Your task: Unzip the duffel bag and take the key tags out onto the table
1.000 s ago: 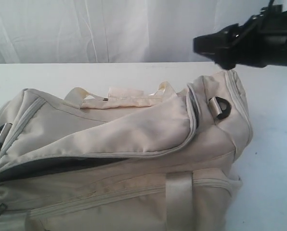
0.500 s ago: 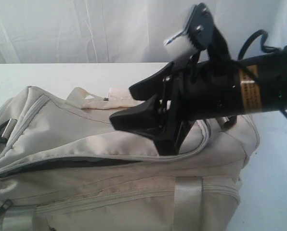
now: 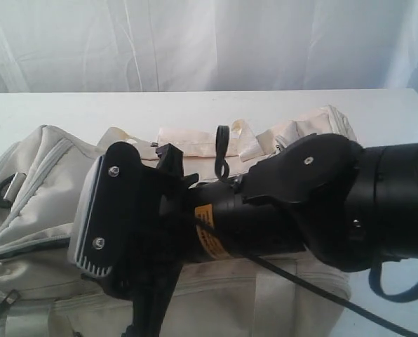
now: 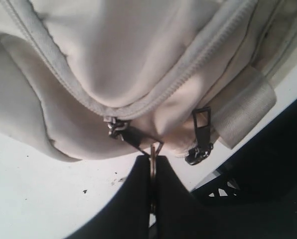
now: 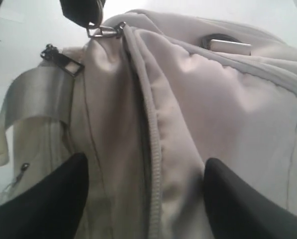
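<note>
Nearest the exterior camera: right arm [image 3: 286, 210], black, lying across the front of the duffel bag [image 3: 41, 182] and hiding most of its near side.

Right end effector [image 5: 146, 159] hangs just above the bag's top panel. Fingers [image 5: 44, 199] spread wide, one on each side of the main zipper line. Nothing gripped; only bag fabric lies between them.

Duffel bag: cream fabric, lying on its side on the counter [image 3: 69, 109]. A black D-ring [image 3: 0, 196] shows at the bag's end on the left of the exterior view. Carry handles and a folded cream strip lie over the bag's far top edge.

At that same bag end, seen from the left wrist: left end effector [image 4: 152, 158] pinched tight on the zipper pull [image 4: 141, 141] of the main zipper. The metal tab is clamped between the two black fingertips, with its slider right at the bag's end seam. Zipper teeth on the bag side of the slider look open here.

A second zipper pull [image 4: 201, 124] hangs free just beside the first, lower on the bag's end. A shiny strap [image 4: 243, 107] is stitched next to it.

Beyond the bag: bare white counter, then a white curtain [image 3: 195, 42].
</note>
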Controlling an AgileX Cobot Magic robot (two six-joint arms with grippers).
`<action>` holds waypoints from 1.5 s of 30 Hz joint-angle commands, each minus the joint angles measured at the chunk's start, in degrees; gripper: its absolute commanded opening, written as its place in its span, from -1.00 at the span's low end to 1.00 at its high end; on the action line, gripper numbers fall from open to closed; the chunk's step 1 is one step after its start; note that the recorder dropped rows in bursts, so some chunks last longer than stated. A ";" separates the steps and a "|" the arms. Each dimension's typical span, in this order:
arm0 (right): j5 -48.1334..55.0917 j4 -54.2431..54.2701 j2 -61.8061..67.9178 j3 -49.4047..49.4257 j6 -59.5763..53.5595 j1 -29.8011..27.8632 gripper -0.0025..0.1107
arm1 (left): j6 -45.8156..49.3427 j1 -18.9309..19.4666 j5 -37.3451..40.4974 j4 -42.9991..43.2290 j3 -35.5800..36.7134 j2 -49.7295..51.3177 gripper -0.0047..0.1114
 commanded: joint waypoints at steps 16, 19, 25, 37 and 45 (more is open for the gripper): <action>11.28 0.27 0.22 -0.58 -2.71 2.26 -0.79 | 0.73 0.18 5.37 -1.99 -6.93 -0.46 -0.92; 11.66 0.27 -0.33 -0.58 -2.71 2.26 -0.91 | 0.73 0.18 7.57 -1.99 -7.03 -0.46 -0.92; 12.74 0.27 -4.12 -0.58 -0.35 2.26 -0.96 | 0.73 0.18 8.25 -0.57 -7.03 -0.46 -0.92; 8.15 0.27 -7.02 -0.58 2.40 2.26 -0.96 | -3.31 0.18 3.90 14.19 -7.03 -0.35 -0.92; 6.23 0.27 -7.20 -0.48 2.40 2.26 -0.96 | -4.72 0.18 -2.31 18.59 -7.03 3.76 -0.92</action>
